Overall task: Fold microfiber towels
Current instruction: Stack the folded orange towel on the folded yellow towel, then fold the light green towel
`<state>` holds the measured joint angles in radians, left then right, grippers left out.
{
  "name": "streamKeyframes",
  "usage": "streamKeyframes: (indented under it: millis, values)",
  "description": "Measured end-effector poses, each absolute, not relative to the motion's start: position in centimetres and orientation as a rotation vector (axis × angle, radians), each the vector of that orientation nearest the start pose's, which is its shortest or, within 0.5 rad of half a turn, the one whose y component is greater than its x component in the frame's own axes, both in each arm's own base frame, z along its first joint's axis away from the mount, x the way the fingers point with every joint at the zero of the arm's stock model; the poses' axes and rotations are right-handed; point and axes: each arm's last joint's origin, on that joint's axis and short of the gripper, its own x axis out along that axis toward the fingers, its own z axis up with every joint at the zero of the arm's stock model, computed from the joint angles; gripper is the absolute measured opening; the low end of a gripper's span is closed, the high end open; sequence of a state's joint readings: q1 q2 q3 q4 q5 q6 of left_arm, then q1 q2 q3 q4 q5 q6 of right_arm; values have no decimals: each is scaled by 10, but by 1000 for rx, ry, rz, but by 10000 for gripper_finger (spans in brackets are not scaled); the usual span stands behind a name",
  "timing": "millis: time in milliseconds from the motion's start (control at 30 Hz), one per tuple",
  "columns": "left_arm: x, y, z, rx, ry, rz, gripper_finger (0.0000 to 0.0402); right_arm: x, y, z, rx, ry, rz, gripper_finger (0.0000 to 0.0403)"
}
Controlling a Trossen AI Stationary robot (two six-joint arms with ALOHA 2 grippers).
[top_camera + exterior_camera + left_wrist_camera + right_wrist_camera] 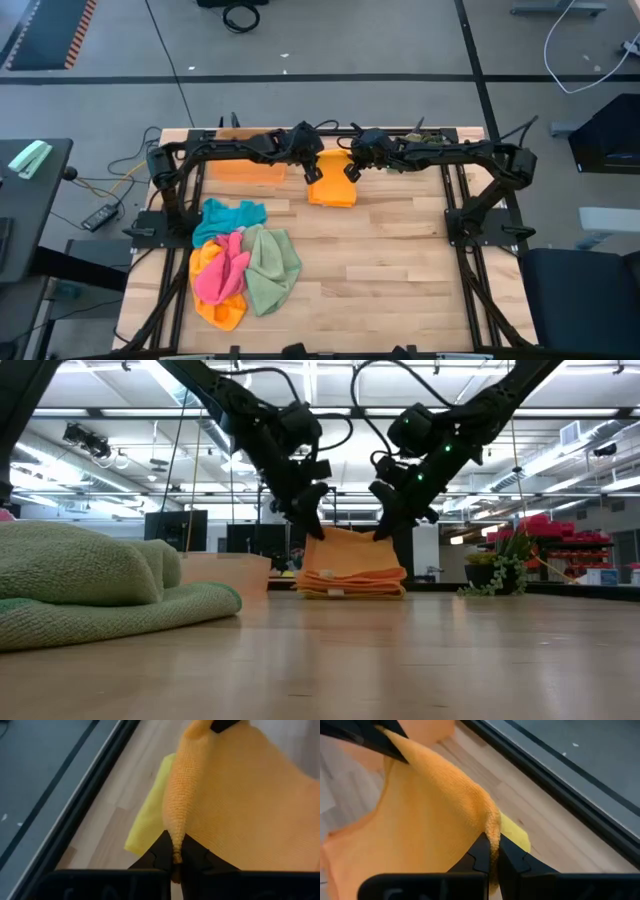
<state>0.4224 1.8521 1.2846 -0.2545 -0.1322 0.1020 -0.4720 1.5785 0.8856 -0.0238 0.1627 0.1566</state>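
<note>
An orange microfiber towel lies at the table's far middle, its lower part resting on a folded stack that includes a yellow towel. My left gripper is shut on the towel's left upper corner, and my right gripper is shut on its right upper corner. Between the two corners the top edge sags slightly. Teal, pink, sage green and orange towels lie heaped at the near left. My left gripper pinches a bunched corner of the orange towel between its two fingers, slanting down from the far left. The cloth runs up and away from the fingers, and its lower part rests on the stack. My right gripper pinches the opposite bunched corner between its two fingers, slanting down from the far right. The edge runs across to the other gripper, slightly slack. The rest of the towel drapes down onto the stack.
A translucent orange tray stands at the far left, next to my left gripper. The black frame rails border the table's sides. Bare wood spreads over the middle and right of the table. A small plant stands beyond the far right.
</note>
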Motion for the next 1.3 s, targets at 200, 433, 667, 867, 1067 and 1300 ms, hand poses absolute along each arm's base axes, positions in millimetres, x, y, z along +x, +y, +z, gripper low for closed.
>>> streamKeyframes:
  millis: [200, 433, 667, 867, 1067, 1300]
  values:
    - [363, 177, 194, -12, 852, 496, 52, 286, -162, 181, 262, 683, -683, 21]
    - [364, 184, 187, 5, 856, 563, 80, 286, -176, 173, 256, 659, -712, 21]
    - [360, 192, 190, 10, 853, 625, 112, 283, -182, 172, 321, 640, -650, 78]
    - [357, 198, 191, 4, 847, 642, 124, 274, -192, 184, 321, 598, -713, 182]
    - [364, 198, 191, -42, 758, 505, 116, 265, -191, 212, 333, 505, -710, 232]
    - [381, 204, 162, -27, 697, 482, 48, 274, -170, 167, 457, 649, -521, 45]
